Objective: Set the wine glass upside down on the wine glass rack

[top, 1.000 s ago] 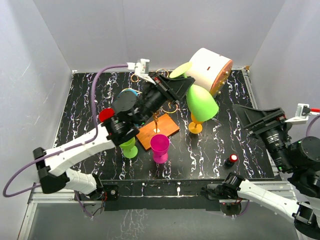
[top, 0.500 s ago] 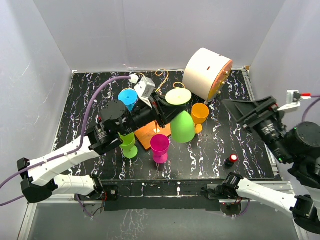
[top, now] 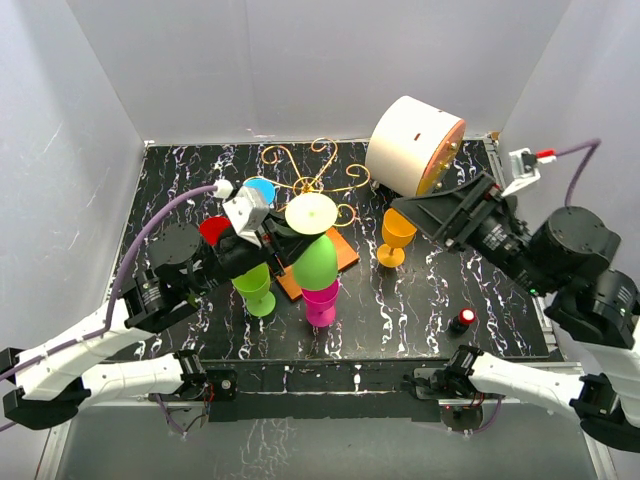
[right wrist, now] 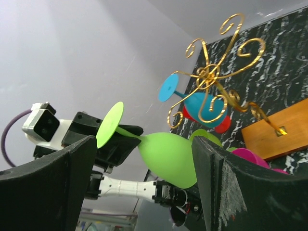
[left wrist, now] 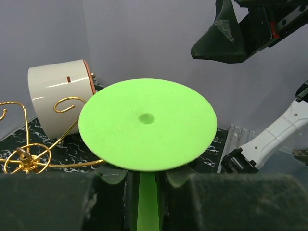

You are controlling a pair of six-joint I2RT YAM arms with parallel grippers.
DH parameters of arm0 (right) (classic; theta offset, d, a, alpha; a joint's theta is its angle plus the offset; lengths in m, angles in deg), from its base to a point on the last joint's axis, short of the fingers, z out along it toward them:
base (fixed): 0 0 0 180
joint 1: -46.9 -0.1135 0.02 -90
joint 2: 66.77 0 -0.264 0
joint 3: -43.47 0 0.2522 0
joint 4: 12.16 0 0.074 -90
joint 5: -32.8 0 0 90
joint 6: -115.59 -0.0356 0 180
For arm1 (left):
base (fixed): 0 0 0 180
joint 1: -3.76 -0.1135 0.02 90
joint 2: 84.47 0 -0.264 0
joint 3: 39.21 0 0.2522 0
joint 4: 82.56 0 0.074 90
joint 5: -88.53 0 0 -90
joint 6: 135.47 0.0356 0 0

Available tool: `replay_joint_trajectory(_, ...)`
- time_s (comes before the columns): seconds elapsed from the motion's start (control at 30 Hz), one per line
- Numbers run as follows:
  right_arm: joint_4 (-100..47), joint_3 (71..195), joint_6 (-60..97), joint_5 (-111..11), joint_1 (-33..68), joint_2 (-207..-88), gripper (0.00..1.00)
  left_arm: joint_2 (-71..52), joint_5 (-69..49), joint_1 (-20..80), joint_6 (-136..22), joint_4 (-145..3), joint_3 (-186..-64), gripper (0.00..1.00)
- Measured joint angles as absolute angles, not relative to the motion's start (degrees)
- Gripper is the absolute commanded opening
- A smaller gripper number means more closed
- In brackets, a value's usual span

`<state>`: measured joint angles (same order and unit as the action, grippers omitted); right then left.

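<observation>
My left gripper [top: 296, 240] is shut on the stem of a lime green wine glass [top: 316, 262]. It holds the glass upside down above the table, foot [top: 311, 213] upward, in front of the wine glass rack [top: 315, 180]. The rack is gold scroll wire on an orange-brown base [top: 344, 250]. In the left wrist view the glass foot [left wrist: 147, 122] fills the centre, the stem sits in the gripper [left wrist: 147, 183], and the rack's arms [left wrist: 29, 156] lie to the left. My right gripper [top: 420, 215] is open and empty, right of the rack; its view shows the glass [right wrist: 168, 154] and rack [right wrist: 214, 72].
A magenta glass [top: 322, 295], a second green glass [top: 255, 290] and an orange glass [top: 397, 235] stand around the base. Blue [top: 260, 190] and red [top: 213, 230] glasses are at the left. A large white cylinder [top: 415, 145] lies at the back right. A red button [top: 462, 320] sits front right.
My left arm drew back toward the near left with the green glass, bringing it down from the back right to just in front of the rack. My right arm swung left toward the centre.
</observation>
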<state>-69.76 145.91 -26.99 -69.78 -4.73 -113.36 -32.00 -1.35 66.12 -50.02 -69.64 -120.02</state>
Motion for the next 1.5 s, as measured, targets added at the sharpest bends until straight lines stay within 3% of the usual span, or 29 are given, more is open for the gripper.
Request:
replay_joint_trajectory(0.43,-63.11,146.22,-29.02,-50.04,-4.73,-129.2,0.54,-31.43,1.43,66.12,-44.95,-70.38,-116.96,0.0)
replay_joint_trajectory(0.77,-56.51,140.06,-35.71,-47.57,-4.45,-128.55,0.37,-33.99,2.48,66.12,-44.3,-70.14,-114.93,0.0)
replay_joint_trajectory(1.2,-54.15,136.84,-42.38,-49.06,-4.47,-126.97,0.3,-36.35,4.11,66.12,-43.9,-70.01,-112.98,0.0)
replay_joint_trajectory(1.37,-52.75,134.28,-45.26,-49.93,-4.47,-125.42,0.19,-37.05,4.18,66.12,-43.51,-69.96,-112.0,0.0)
replay_joint_trajectory(1.43,-52.25,133.87,-46.22,-49.93,-4.47,-125.33,0.08,-37.07,4.18,66.12,-43.44,-69.83,-111.89,0.0)
replay_joint_trajectory(1.5,-51.33,133.54,-46.88,-49.91,-4.47,-125.36,0.0,-37.03,4.29,66.12,-43.31,-69.53,-111.89,0.08)
